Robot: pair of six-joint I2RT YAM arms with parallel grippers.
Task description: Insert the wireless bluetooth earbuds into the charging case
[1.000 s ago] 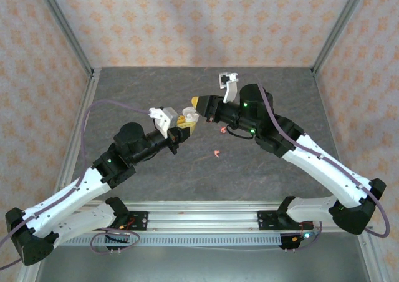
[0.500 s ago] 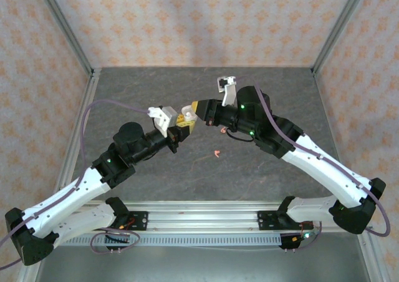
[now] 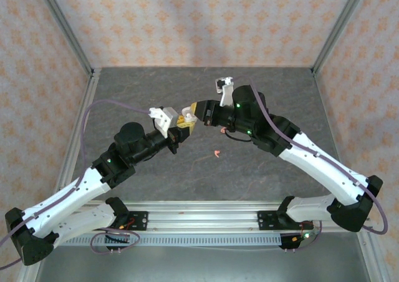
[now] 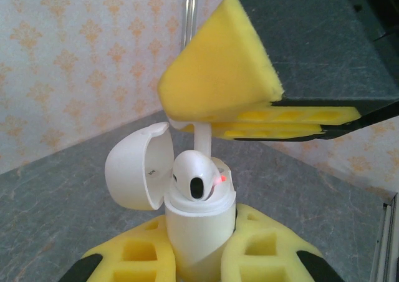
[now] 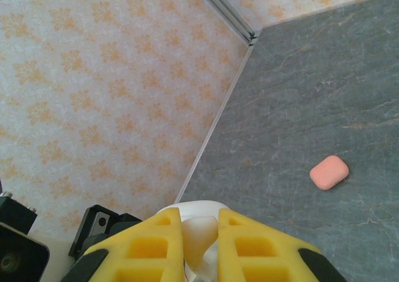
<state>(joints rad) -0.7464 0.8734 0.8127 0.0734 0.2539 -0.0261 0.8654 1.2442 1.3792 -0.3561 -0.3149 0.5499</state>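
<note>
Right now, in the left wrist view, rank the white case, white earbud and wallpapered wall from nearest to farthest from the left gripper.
1. White case: gripped in the left gripper's jaws, bottom centre.
2. White earbud: at the case's open top, just above.
3. Wallpapered wall: far behind, upper left.

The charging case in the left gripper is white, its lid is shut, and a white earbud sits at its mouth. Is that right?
No: the left wrist view shows the lid open. The case in the left gripper is white, with a white earbud at its mouth.
</note>
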